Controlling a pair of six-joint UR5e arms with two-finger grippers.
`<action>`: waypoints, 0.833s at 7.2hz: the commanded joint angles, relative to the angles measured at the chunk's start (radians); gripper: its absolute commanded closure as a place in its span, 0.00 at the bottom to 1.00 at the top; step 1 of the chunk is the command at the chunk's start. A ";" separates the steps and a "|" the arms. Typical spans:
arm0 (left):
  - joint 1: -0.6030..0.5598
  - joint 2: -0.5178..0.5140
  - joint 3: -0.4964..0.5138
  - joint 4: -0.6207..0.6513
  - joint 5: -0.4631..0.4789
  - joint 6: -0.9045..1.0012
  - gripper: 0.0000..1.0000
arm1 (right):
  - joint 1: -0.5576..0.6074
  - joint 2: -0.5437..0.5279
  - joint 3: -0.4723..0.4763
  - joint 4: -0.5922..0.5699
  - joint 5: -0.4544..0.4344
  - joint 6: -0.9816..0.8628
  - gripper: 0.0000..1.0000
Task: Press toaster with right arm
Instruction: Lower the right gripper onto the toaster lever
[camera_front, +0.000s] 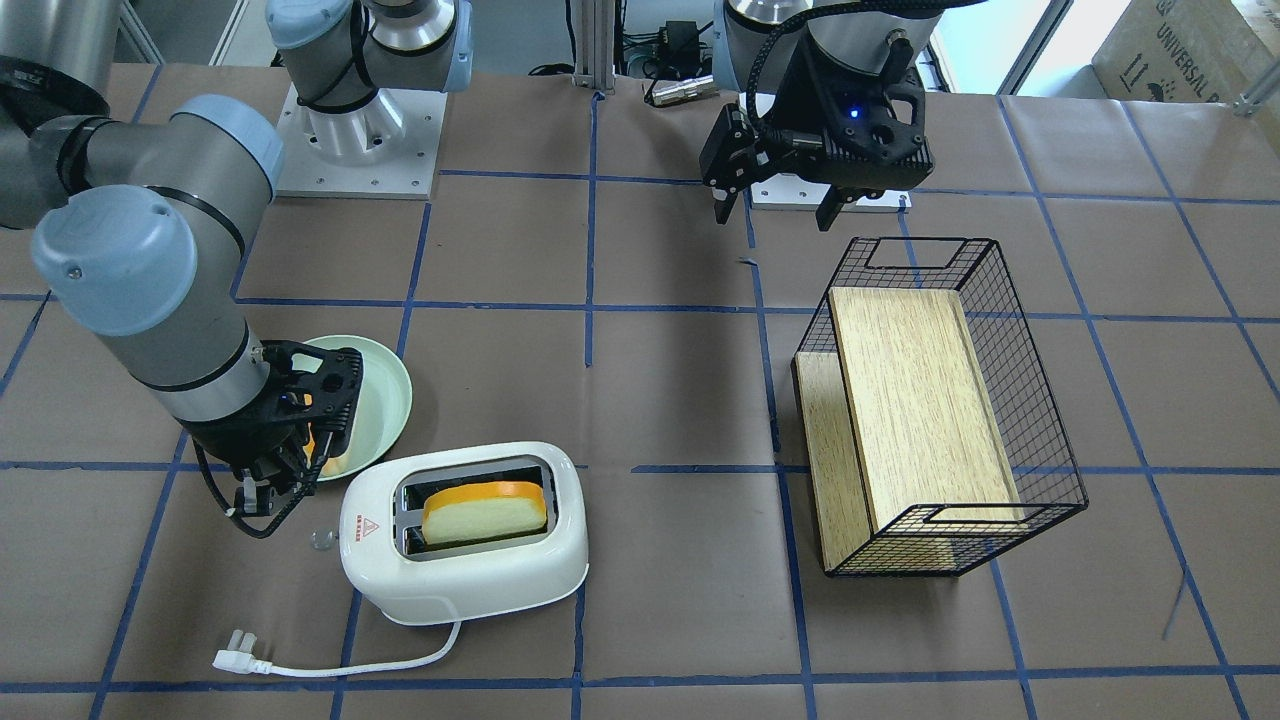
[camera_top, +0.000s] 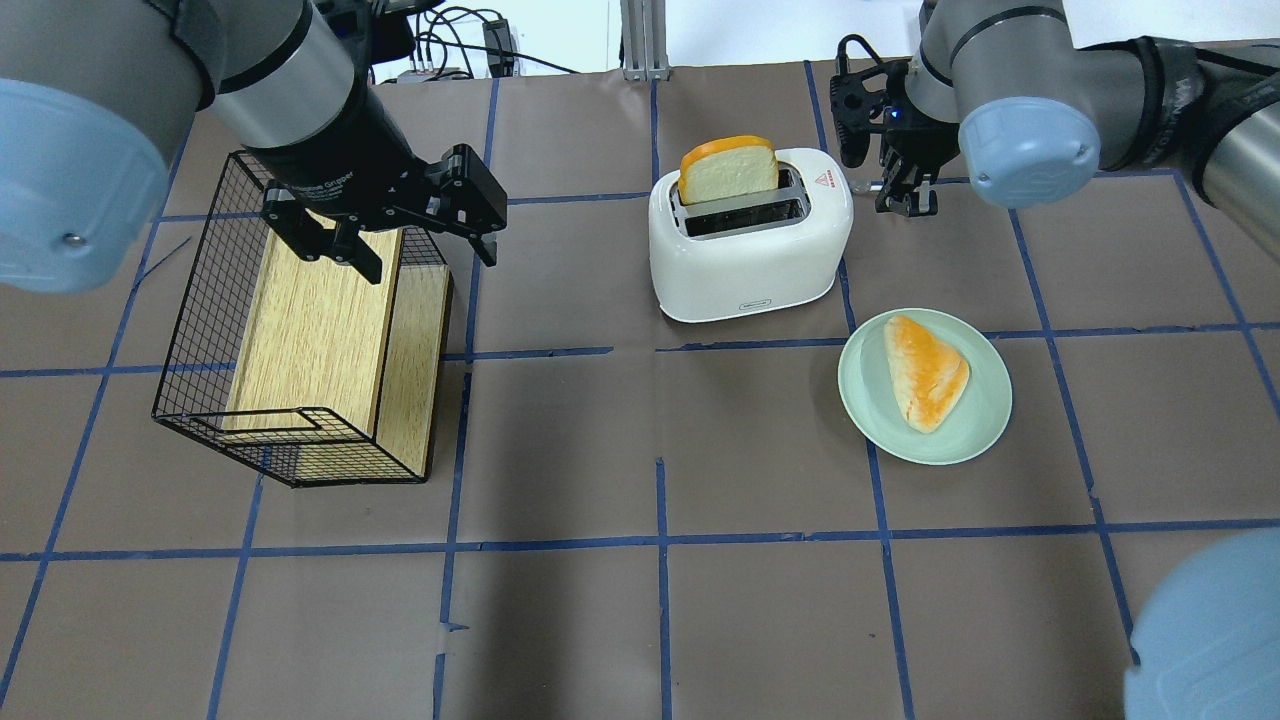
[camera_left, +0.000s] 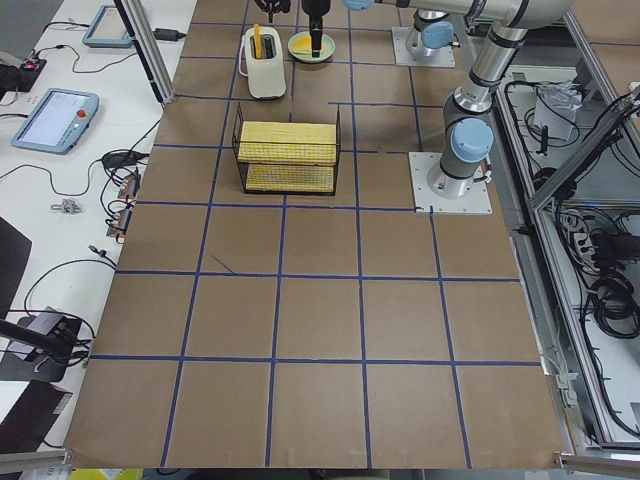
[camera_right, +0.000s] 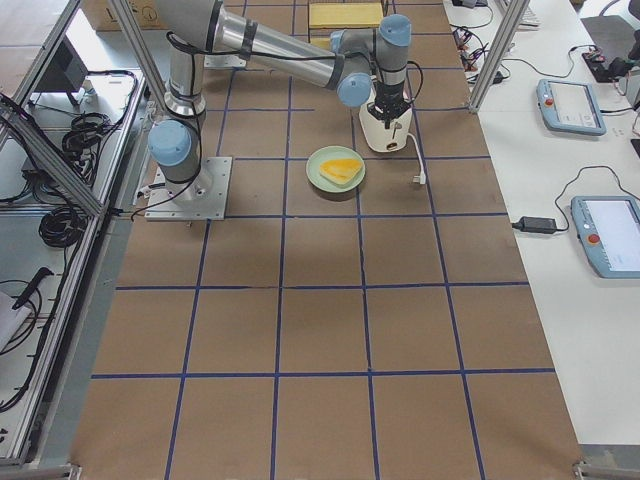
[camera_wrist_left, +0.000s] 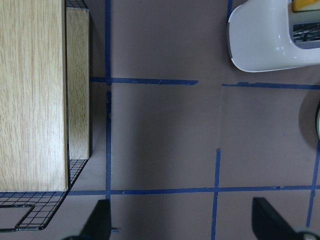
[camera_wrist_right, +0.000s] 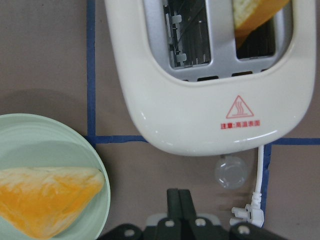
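At the left of the overhead view a black wire basket (camera_top: 190, 330) holds a pale wooden block (camera_top: 310, 330); the left gripper (camera_top: 432, 262) hangs over the basket's far edge with its jaws spread wide and nothing between them; further right, near the middle of the table (camera_top: 640, 600), stands the toaster (camera_top: 750, 250), white, rounded and glossy, with two metal-lined slots; an orange-crusted bread slice (camera_top: 728, 168) stands up out of the far slot and the near slot is bare; a small red warning triangle (camera_top: 825, 180) marks the toaster's right end, and its white cord (camera_front: 360, 665) trails to a plug (camera_front: 235, 645); just off that end the right gripper (camera_top: 905, 200) points down, thin fingers (camera_wrist_right: 178, 202) pinched together on nothing, clear of the small clear knob (camera_wrist_right: 231, 172); nearer the camera, just beside the toaster, a pale green plate (camera_top: 865, 405) carries a triangular pastry (camera_top: 925, 372).
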 joint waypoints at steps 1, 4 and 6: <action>0.000 0.000 0.000 0.000 0.000 0.000 0.00 | 0.000 0.029 -0.064 0.010 0.018 -0.005 0.98; 0.000 0.000 0.000 0.000 0.000 0.000 0.00 | 0.000 0.081 -0.098 0.010 0.038 -0.006 0.98; 0.000 0.000 0.000 0.000 0.000 0.000 0.00 | 0.000 0.098 -0.095 0.008 0.040 -0.006 0.97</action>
